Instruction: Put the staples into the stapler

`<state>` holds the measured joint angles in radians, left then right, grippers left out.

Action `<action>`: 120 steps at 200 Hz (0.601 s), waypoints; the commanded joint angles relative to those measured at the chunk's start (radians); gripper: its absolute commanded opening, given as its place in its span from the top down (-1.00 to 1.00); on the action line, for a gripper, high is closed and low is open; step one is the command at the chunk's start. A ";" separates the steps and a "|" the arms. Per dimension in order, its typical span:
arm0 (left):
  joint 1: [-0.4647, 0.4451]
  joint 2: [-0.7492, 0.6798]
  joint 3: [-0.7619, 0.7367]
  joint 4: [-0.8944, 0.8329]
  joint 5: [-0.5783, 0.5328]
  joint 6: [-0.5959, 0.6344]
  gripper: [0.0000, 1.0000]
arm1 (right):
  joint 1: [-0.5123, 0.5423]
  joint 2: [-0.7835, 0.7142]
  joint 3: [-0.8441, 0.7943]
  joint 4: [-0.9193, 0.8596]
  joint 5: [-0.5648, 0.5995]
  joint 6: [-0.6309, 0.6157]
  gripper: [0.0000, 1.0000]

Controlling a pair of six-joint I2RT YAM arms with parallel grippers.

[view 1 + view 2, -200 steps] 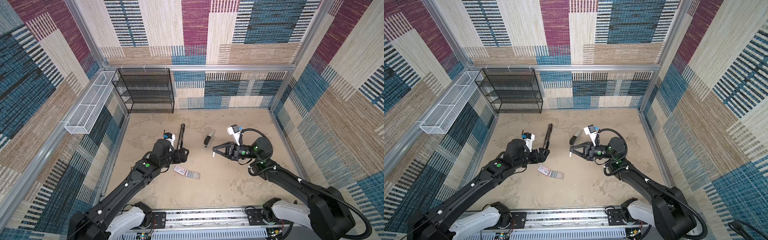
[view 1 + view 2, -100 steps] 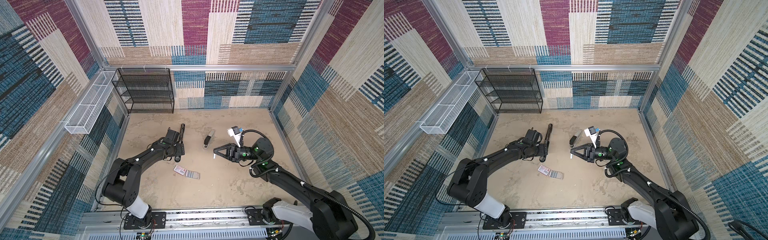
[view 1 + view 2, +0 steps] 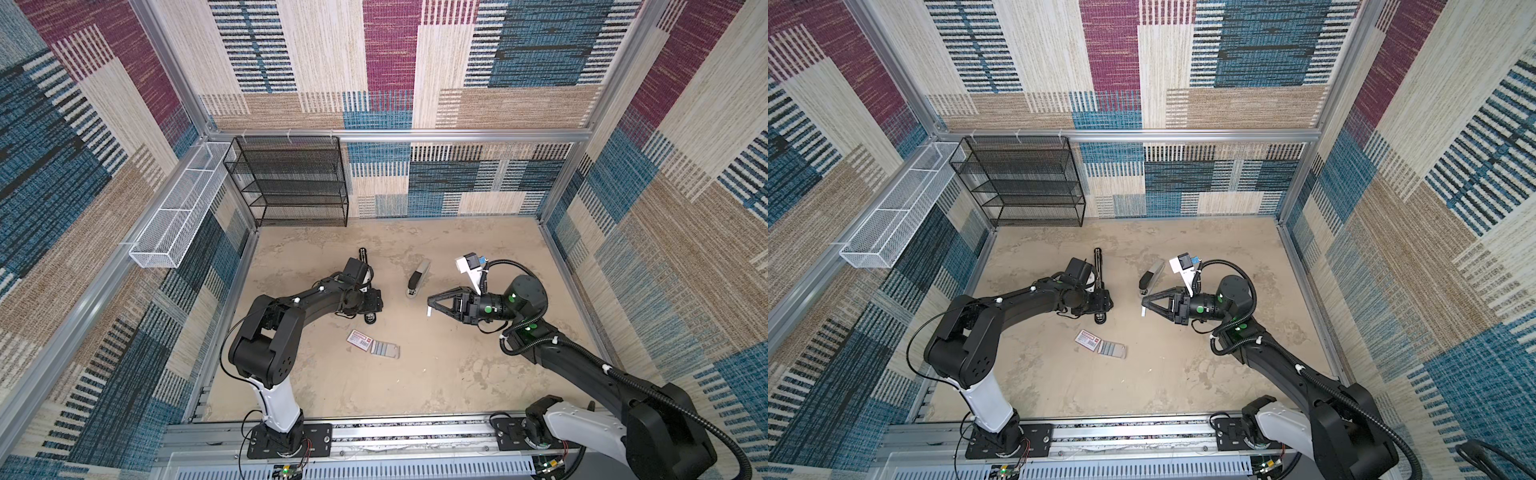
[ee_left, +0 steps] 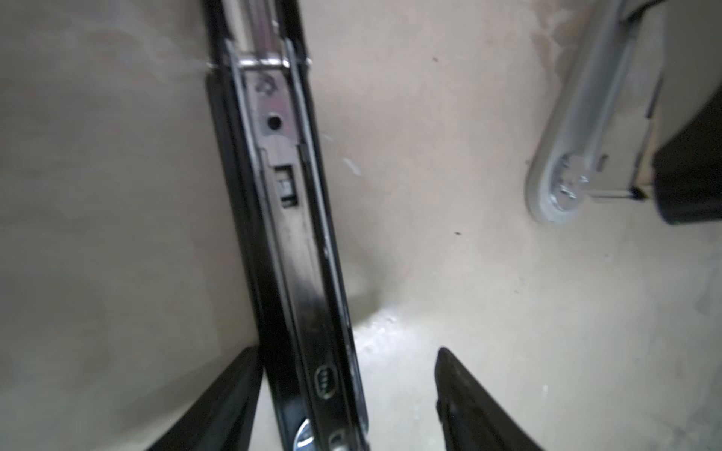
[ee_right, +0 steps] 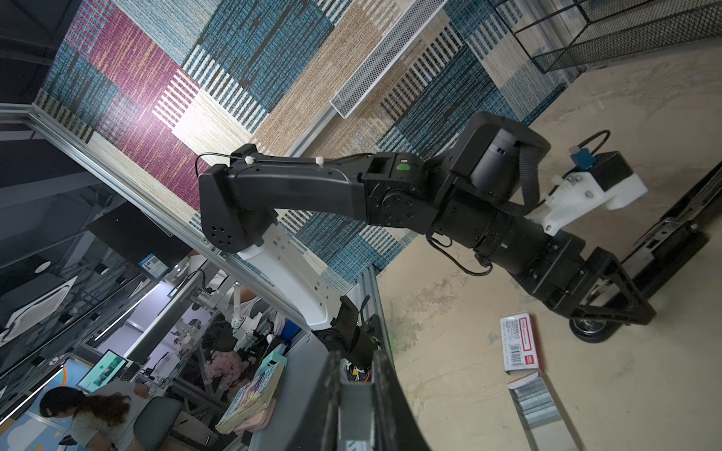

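Glossy black stapler (image 4: 289, 254), chrome channel bared, lies between parted left jaws. Right jaws pinch a flat grey staple strip (image 5: 357, 414); a red-labelled box (image 3: 358, 338) lies near.

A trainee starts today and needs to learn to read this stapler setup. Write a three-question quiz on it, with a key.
1. True or false: the right gripper is empty.
2. What sits between the fingers of the left gripper? A) the black stapler B) a pen C) a wire basket
3. Fill in: the tray of staples sticks out of a white box with a ____ label.

Key: 1 false, it pinches a strip of staples. 2 A. 3 red.
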<state>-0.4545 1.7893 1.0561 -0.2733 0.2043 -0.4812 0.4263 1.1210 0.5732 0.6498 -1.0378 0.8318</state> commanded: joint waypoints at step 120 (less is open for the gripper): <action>-0.019 -0.479 -0.312 0.009 -0.031 -0.164 -0.49 | 0.014 0.153 0.247 -0.425 0.224 -0.290 0.64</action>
<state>-0.4911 1.4300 0.8082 -0.2184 0.2291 -0.6044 0.4282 1.2255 0.7551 0.3641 -0.9016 0.6430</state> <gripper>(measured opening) 0.738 0.184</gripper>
